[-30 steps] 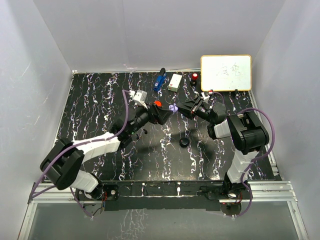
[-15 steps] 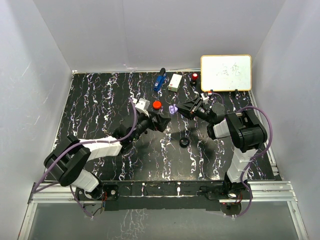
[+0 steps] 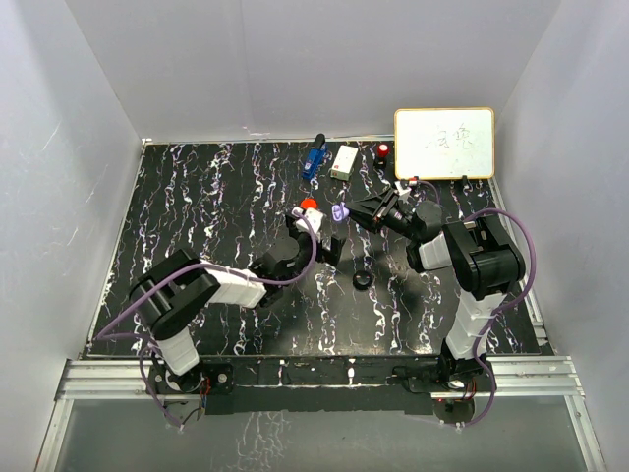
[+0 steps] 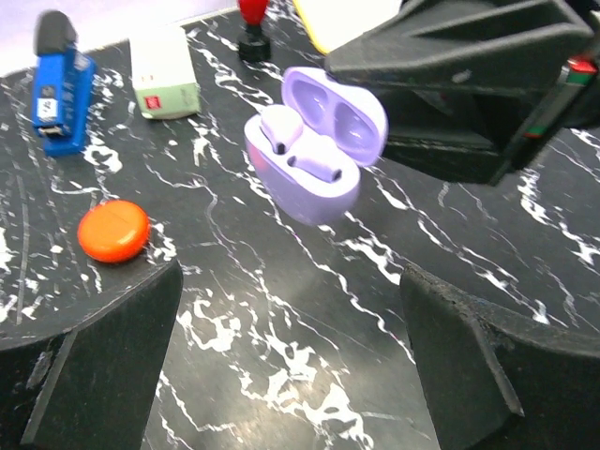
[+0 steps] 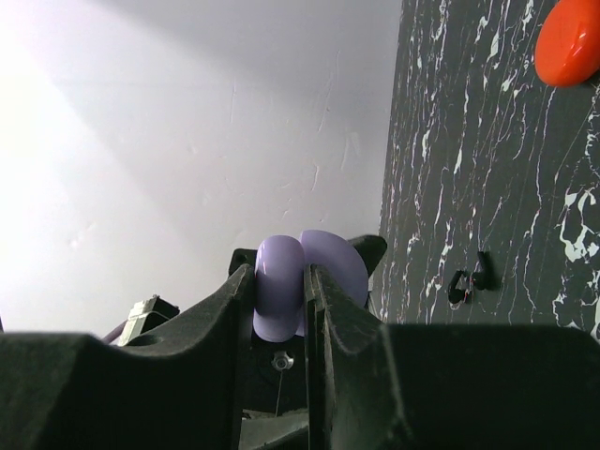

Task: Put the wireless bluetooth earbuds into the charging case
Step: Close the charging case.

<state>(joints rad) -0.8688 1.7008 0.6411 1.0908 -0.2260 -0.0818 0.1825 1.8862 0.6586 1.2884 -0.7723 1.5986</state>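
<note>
Two dark fingers (image 5: 230, 319) of the right gripper (image 5: 278, 281) are clamped on the lavender charging case (image 4: 314, 187), holding it well above the table (image 3: 197, 216) with its lid swung back. Facing it, the left gripper (image 4: 291, 281) is spread to its widest and carries nothing. The lavender earbuds (image 4: 281, 128) are in the two wells of the case; the one nearer the hinge looks to stand slightly proud, so it may not be fully seated. A pair of black earbuds (image 5: 472, 276) lies loose on the table well apart from the case, and a closed orange case (image 4: 112, 232) rests just beside the left finger.

The risks come mostly from the surfaces, I think. The case is a smooth, glossy, rounded pebble pinched across its curved flanks, so any downward press on the raised bud could make it rotate or squirt out of the pinch. The buds are tiny, slick and stemmed; a wide blunt finger pushing off-centre would more likely tip one out than seat it. The thin hinged lid could also be caught and forced backward if the left arm comes in too high. The black buds are hard to pick out against the dark, white-veined marble pattern, which invites a mis-aimed grasp.
</note>
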